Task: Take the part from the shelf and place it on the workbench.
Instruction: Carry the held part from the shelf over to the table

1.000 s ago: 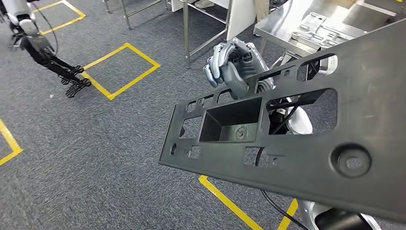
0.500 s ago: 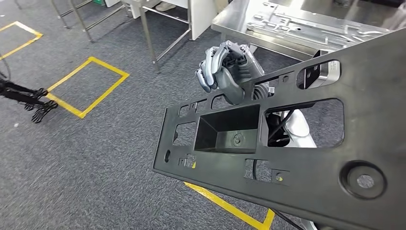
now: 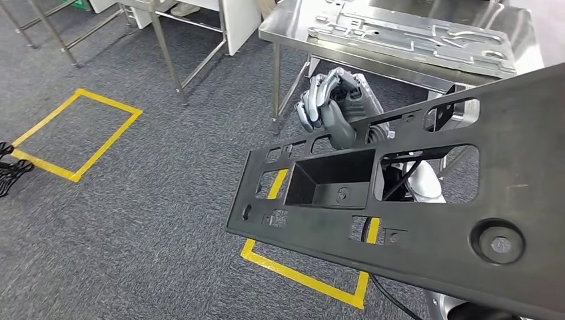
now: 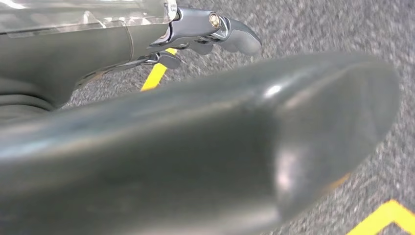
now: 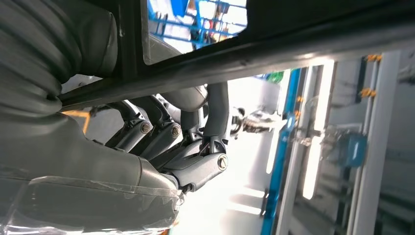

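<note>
The part is a long black plastic panel (image 3: 426, 220) with several cutouts and a boxy recess, held up tilted across the right half of the head view. My right hand (image 3: 331, 107) grips its far edge, fingers curled over the rim; in the right wrist view those fingers (image 5: 191, 161) wrap a bar of the panel (image 5: 303, 44). The steel workbench (image 3: 523, 40) stands just beyond the panel. My left hand (image 4: 205, 142) sits over the carpet, its thick thumb close to the lens and its fingers (image 4: 220, 32) partly curled; whether it holds anything is unclear.
A grey metal pressed sheet (image 3: 413, 37) lies on the workbench. Yellow tape squares (image 3: 73, 137) mark the grey carpet, one (image 3: 300, 273) right under the panel. Metal table legs (image 3: 166, 57) stand at the back left.
The whole view has shifted as the camera moved: the workbench now lies closer and more centred ahead. The panel stays in my right hand at the same tilt.
</note>
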Action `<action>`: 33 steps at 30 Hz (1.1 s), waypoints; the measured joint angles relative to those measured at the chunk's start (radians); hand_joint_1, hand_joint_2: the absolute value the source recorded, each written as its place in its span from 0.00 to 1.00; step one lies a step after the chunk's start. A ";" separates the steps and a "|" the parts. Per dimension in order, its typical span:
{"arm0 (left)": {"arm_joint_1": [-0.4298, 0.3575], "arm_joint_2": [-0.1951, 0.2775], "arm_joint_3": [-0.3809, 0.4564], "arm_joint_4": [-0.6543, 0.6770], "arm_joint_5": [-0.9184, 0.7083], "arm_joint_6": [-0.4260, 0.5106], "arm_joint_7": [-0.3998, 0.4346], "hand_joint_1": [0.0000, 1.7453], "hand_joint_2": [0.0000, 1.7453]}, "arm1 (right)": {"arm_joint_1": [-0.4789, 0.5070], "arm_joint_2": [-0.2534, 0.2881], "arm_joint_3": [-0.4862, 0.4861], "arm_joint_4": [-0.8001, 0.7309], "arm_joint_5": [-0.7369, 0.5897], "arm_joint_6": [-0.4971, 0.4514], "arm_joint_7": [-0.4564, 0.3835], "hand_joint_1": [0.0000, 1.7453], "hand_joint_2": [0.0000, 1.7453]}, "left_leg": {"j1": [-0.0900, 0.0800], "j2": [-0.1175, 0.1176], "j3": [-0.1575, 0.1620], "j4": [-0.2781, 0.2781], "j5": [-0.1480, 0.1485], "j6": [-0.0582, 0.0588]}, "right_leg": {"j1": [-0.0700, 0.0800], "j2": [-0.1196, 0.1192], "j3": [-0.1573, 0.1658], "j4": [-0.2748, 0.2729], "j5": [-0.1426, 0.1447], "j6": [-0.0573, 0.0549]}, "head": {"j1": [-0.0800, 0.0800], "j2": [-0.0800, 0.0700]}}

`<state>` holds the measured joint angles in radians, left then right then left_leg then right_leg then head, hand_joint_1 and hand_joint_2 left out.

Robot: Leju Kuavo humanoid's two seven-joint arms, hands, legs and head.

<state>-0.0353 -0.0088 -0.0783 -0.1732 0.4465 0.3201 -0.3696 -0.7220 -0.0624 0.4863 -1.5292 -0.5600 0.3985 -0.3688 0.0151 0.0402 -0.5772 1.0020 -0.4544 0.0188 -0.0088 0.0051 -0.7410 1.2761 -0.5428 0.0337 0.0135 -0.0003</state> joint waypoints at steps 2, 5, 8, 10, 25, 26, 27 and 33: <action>-0.003 -0.001 0.000 0.000 0.001 -0.006 0.007 0.00 0.00 | 0.004 -0.003 -0.001 0.002 0.001 0.000 -0.001 1.00 1.00 | -0.003 0.021 0.004 0.001 -0.004 -0.002 | 0.004 -0.021 0.062 -0.119 0.064 -0.009 | 0.000 0.000; -0.005 -0.001 0.000 0.000 0.003 -0.018 0.015 0.00 0.00 | 0.002 -0.004 -0.006 0.002 0.001 0.003 -0.004 1.00 1.00 | -0.012 0.049 0.010 0.002 -0.011 -0.012 | 0.021 -0.073 0.137 -0.267 0.109 -0.028 | -0.001 0.000; -0.007 -0.001 0.000 0.000 0.002 -0.031 0.023 0.00 0.00 | 0.000 -0.005 -0.011 0.002 0.001 0.009 -0.004 1.00 1.00 | -0.013 0.070 0.017 0.001 -0.018 -0.027 | 0.020 -0.047 0.139 -0.280 0.112 -0.039 | -0.002 0.000; -0.008 -0.001 -0.001 0.000 0.001 -0.040 0.029 0.00 0.00 | -0.003 -0.005 -0.014 0.001 0.000 0.013 -0.002 1.00 1.00 | -0.010 0.034 0.005 0.040 -0.047 -0.038 | 0.013 -0.025 0.145 -0.290 0.119 -0.047 | -0.003 0.000; -0.007 0.000 -0.001 0.000 -0.001 -0.053 0.039 0.00 0.00 | -0.001 -0.006 -0.017 0.008 0.000 0.015 0.005 1.00 1.00 | 0.004 -0.063 -0.003 0.007 0.001 -0.006 | 0.004 0.079 0.108 -0.233 0.097 -0.006 | -0.005 0.000; -0.006 0.000 -0.001 0.000 -0.001 -0.055 0.039 0.00 0.00 | -0.003 -0.006 -0.018 0.008 0.000 0.014 0.005 1.00 1.00 | 0.004 -0.053 -0.002 0.004 0.003 -0.002 | 0.004 0.049 0.087 -0.186 0.069 -0.001 | -0.002 0.000; -0.005 0.000 -0.001 0.000 -0.001 -0.057 0.038 0.00 0.00 | -0.003 -0.006 -0.018 0.008 0.001 0.014 0.005 1.00 1.00 | 0.003 -0.045 -0.003 0.003 0.003 0.001 | 0.004 0.023 0.056 -0.121 0.036 0.004 | 0.001 0.000; -0.003 0.001 -0.004 0.000 -0.005 -0.070 0.033 0.00 0.00 | 0.007 -0.010 -0.021 0.009 0.017 0.009 0.010 1.00 1.00 | 0.001 -0.013 0.001 0.004 -0.006 -0.003 | -0.003 -0.008 0.074 -0.136 0.077 0.004 | 0.002 0.000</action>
<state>-0.0378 -0.0076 -0.0819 -0.1732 0.4411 0.2498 -0.3368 -0.7147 -0.0724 0.4648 -1.5198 -0.5431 0.4078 -0.3587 0.0165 0.0275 -0.5764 1.0059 -0.4608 0.0162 -0.0123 -0.0024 -0.6672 1.1405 -0.4655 0.0378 0.0160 -0.0002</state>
